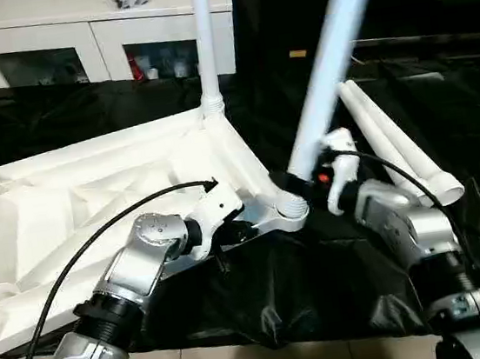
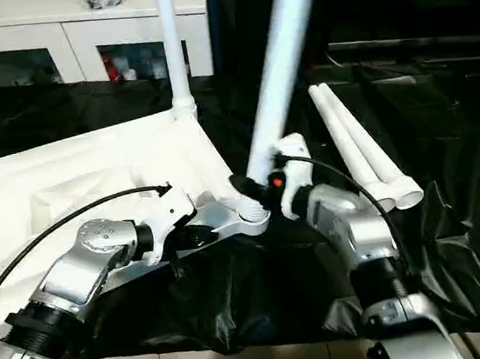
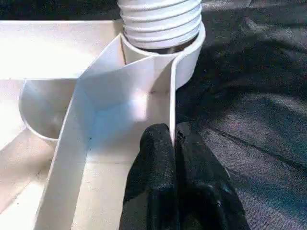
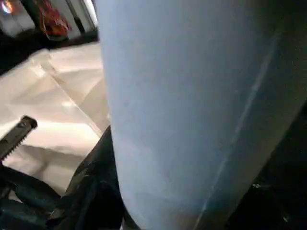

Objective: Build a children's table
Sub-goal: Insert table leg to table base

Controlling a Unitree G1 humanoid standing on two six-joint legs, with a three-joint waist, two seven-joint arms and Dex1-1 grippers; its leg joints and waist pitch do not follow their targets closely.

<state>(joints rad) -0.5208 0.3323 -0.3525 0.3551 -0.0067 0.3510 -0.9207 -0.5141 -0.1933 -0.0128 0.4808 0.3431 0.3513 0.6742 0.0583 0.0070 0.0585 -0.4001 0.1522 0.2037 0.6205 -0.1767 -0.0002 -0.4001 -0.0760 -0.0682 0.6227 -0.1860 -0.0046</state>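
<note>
Right tool (image 1: 303, 182) gripping tilted leg (image 1: 330, 55), top leaning right

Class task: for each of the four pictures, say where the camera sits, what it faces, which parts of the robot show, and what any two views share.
Left eye view: on the head, facing forward and down at the upturned table top; both forearms show.
Right eye view: beside it, same scene; right gripper around the leaning leg.
Left wrist view: along the left gripper, pinching the rim beside the corner socket.
Right wrist view: tight against the same leg.
Shared: both eye views show the upright leg and two spare legs.
</note>
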